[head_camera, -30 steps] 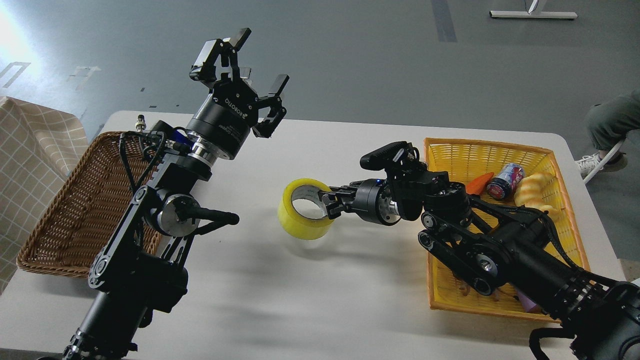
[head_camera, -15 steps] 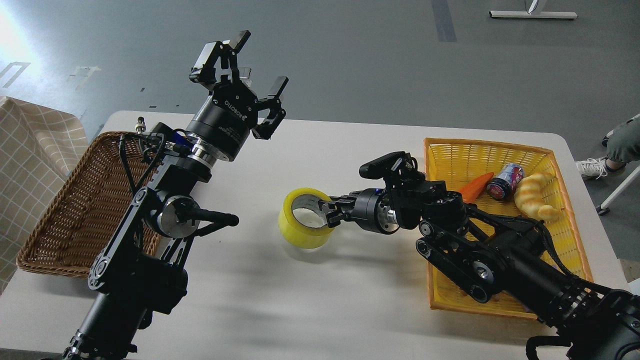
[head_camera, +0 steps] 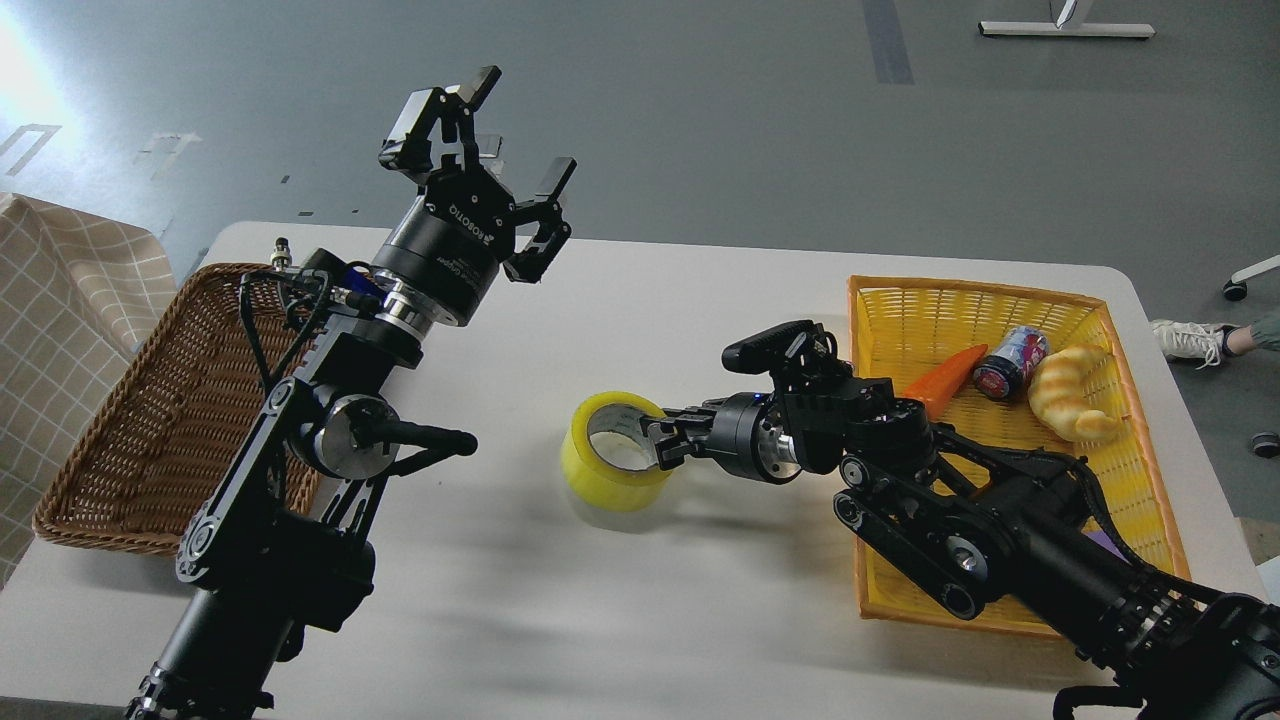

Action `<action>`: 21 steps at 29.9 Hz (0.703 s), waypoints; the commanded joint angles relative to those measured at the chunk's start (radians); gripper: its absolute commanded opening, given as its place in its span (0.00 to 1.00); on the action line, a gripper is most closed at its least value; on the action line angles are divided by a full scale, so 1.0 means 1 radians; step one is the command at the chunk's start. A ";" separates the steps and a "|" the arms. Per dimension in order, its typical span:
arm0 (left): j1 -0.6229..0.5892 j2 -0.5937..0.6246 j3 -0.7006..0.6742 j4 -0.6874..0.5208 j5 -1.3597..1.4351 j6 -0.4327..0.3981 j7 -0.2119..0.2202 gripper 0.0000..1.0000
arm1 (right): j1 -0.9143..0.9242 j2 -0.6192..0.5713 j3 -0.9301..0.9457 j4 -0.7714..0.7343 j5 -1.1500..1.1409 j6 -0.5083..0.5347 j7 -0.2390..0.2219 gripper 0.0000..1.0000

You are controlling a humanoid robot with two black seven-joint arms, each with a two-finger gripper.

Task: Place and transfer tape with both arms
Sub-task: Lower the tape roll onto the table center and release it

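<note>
The tape (head_camera: 606,473), a yellow roll with a grey-white core, is near the middle of the white table (head_camera: 640,610), its lower edge at or just above the surface. My right gripper (head_camera: 660,443) is shut on the roll's right wall, one finger inside the core and one outside. My left gripper (head_camera: 500,130) is open and empty, raised high above the table's far left, well away from the tape.
A brown wicker basket (head_camera: 150,430) sits at the left edge behind my left arm. A yellow basket (head_camera: 1120,470) at the right holds an orange carrot (head_camera: 945,377), a can (head_camera: 1010,362) and a croissant-shaped bread (head_camera: 1068,396). A person's shoe (head_camera: 1195,335) is beyond the right edge.
My right gripper has lowered the tape toward the table and slightly nearer to me. The left arm has barely moved. The person at the right has moved but is still there.
</note>
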 commanded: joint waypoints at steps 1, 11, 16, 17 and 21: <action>0.001 0.000 0.000 0.000 0.000 0.000 0.000 0.98 | -0.001 0.000 0.000 0.003 0.000 0.000 0.000 0.25; 0.002 0.000 -0.006 0.000 0.000 0.000 0.000 0.98 | -0.012 0.000 -0.001 0.003 0.002 0.000 0.000 0.41; 0.010 0.000 -0.009 0.000 0.000 0.000 0.000 0.98 | -0.018 0.000 0.008 0.003 0.002 0.000 0.000 0.49; 0.011 0.000 -0.009 0.000 0.000 0.000 0.000 0.98 | -0.015 0.000 0.011 0.003 0.002 0.000 0.000 0.62; 0.016 0.000 -0.009 0.000 0.000 0.000 0.000 0.98 | -0.004 0.000 0.014 0.010 0.010 0.000 0.001 0.70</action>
